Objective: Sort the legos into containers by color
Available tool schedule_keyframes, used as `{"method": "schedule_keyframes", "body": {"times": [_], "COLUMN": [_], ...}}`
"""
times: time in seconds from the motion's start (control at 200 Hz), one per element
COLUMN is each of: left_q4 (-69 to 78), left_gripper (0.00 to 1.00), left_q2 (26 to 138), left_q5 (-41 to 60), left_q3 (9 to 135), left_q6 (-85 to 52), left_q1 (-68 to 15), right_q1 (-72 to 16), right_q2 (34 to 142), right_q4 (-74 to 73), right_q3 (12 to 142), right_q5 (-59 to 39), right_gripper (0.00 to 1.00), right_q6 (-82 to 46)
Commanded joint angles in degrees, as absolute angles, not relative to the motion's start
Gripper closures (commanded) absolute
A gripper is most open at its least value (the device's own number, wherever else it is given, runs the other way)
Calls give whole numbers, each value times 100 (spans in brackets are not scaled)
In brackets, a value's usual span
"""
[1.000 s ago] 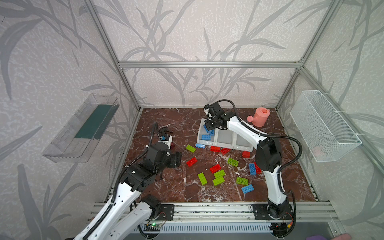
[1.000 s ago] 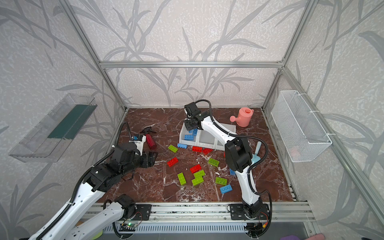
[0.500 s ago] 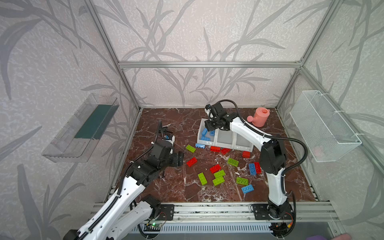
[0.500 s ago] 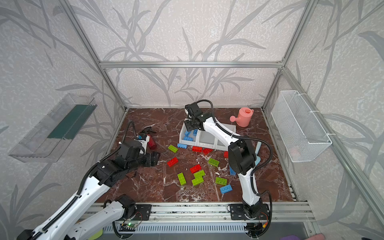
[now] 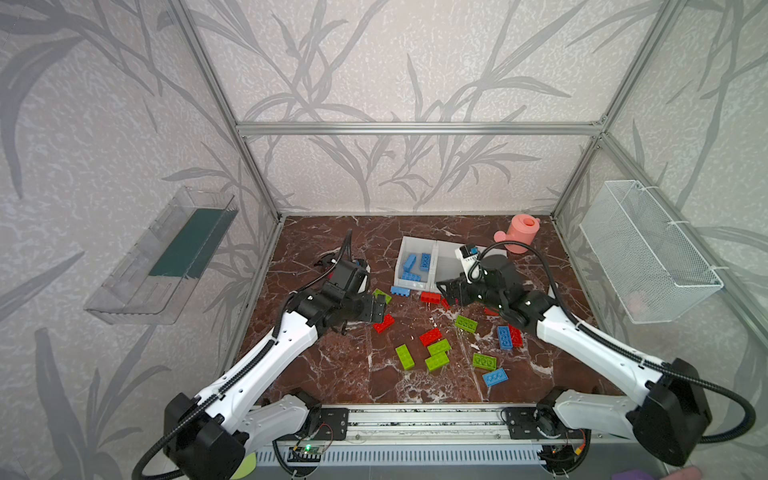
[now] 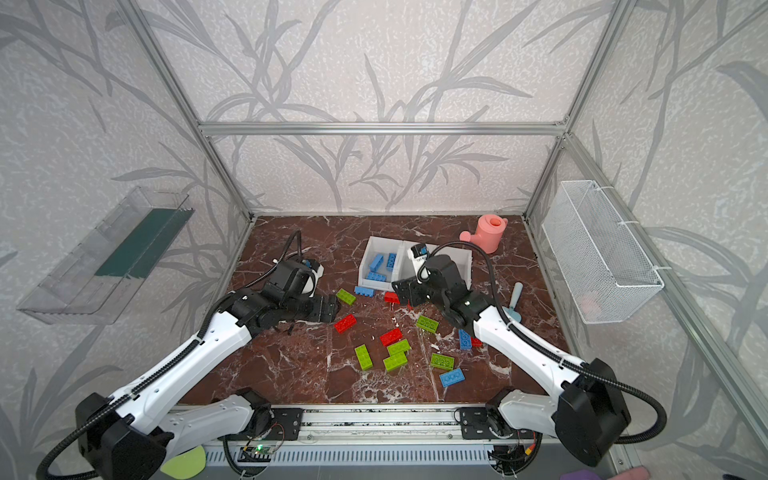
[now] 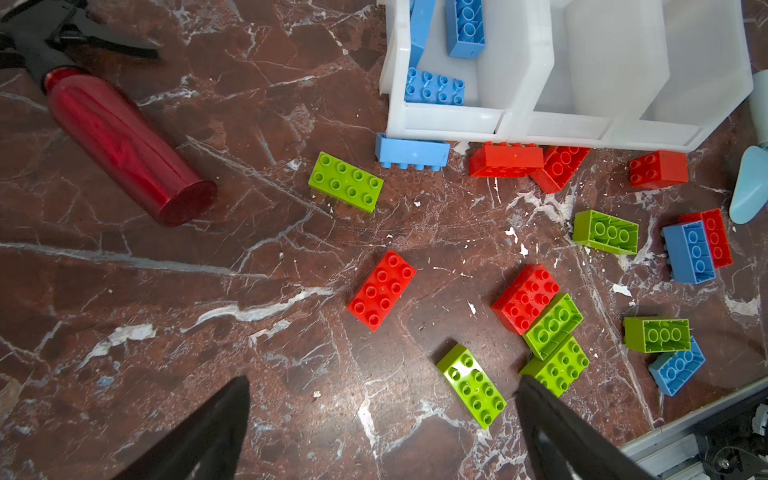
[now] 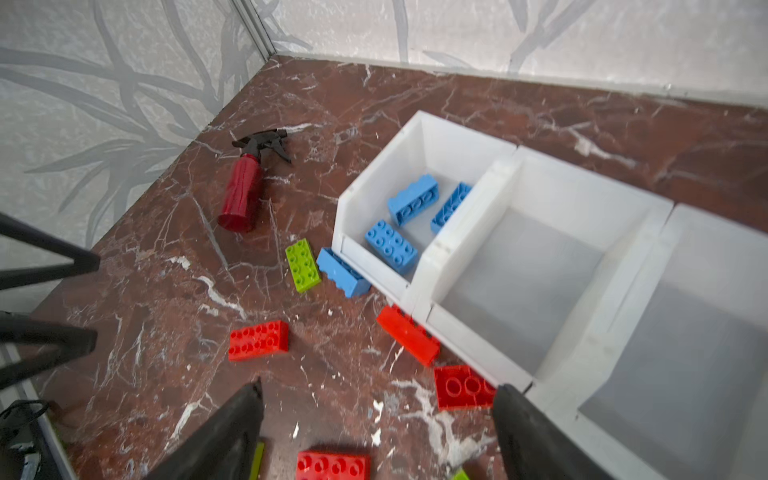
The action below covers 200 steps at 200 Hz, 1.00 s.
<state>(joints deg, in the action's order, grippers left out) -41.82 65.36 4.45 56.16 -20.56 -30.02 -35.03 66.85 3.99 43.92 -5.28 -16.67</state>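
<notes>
L gripper (image 7: 382,380): black fingers (image 7: 216,419) spread wide, nothing btwn them. It hovers well above the brown marble tabletop (image 7: 166,291), near a red studded plastic brick (image 7: 381,289) & a lime green studded plastic brick (image 7: 345,181), both flat, studs up, apart from each other.

R gripper (image 8: 378,386): fingers also wide apart, nothing held. It hangs just in front of the three joined white plastic open-top bins (image 8: 457,232), approx at the middle bin's front lip; a red brick by the lip (image 8: 463,386) lies just beside one finger.

Legos: 3 blue studded bricks (image 8: 390,245) lie inside the end bin nearest the red plastic spray bottle w/ black trigger (image 8: 241,193), which lies on its side. A 4th blue brick (image 8: 343,272) lies outside, touching that bin's front lip. A long red brick (image 8: 407,334) rests vs the lip where end & middle bins meet.

The others lie on the tabletop in front of the bins: 2 lime green ones (image 7: 552,326) touching a red one, a 3rd green one (image 7: 471,384) just beside, a blue & red pair (image 7: 690,251) side by side. In a top view a pink plastic watering can (image 5: 521,232) stands to the right of the bins, by their back corner
</notes>
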Motion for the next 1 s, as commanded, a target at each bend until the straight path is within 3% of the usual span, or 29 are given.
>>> {"method": "schedule_keyframes", "body": {"times": [0.0, 0.265, 0.635, 0.995], "left_q4": [-3752, -3164, -2853, -2653], "left_gripper": [1, 3, 4, 8], "left_q2": [6933, 8294, 9882, 10574], "left_q5": [583, 461, -7, -291], "left_q3": [5801, 6298, 7044, 7318], "left_q6": [-2054, -2287, -2039, -1727], "left_q1": [-3045, -3152, -3421, -3436], "right_q1": [-3603, -3727, -3721, -3715], "right_q2": [5904, 4657, 4600, 4813], "right_q4": [-615, -761, -690, -782], "right_q3": [3411, 2327, 2283, 2232], "right_q5": [-509, -303, -10, 254], "right_gripper": [12, 7, 6, 6], "right_q6": [-2425, -2758, -2578, -2435]}}
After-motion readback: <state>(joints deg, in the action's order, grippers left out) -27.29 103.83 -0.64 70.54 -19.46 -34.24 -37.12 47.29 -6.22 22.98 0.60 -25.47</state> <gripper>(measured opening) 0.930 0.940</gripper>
